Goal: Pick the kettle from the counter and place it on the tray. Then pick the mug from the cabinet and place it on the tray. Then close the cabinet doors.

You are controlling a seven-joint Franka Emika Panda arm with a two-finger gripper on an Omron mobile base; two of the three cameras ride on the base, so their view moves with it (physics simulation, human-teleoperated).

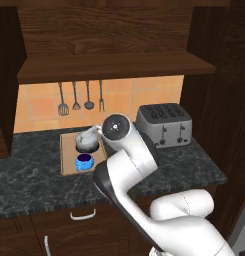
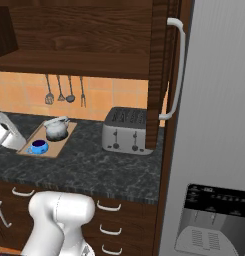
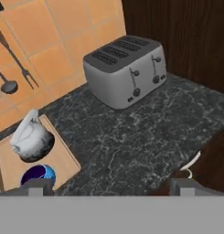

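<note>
Kettle (image 1: 87, 139) and mug (image 1: 84, 162) both sit on the tray (image 1: 68, 165), so both placing steps look done; what is left, as I judge it, is shutting the cabinet doors. Cabinet (image 1: 114, 37) above the tray stands open, its plank shelf bare as far as I can see, one dark door panel (image 1: 4, 80) swung out past the tray's left side, the other (image 1: 219, 100) out beyond the toaster (image 1: 164, 124). My claw (image 3: 111, 185) is spread wide and pinches nothing; in the hand view its left tip shows in front of the mug on the tray, its right tip by the counter's front edge. On the tray the kettle takes the end toward the tiled wall, the mug the end toward the counter front, close together; touching or not, can't tell. Tray's long axis runs wall to counter front. In the hand view the kettle's arched handle leans up toward the wall; spout direction too small to call. Mug upright, dark mouth up, handle side not clear. Utensils (image 1: 79, 97) hang on the wall behind the tray.
</note>
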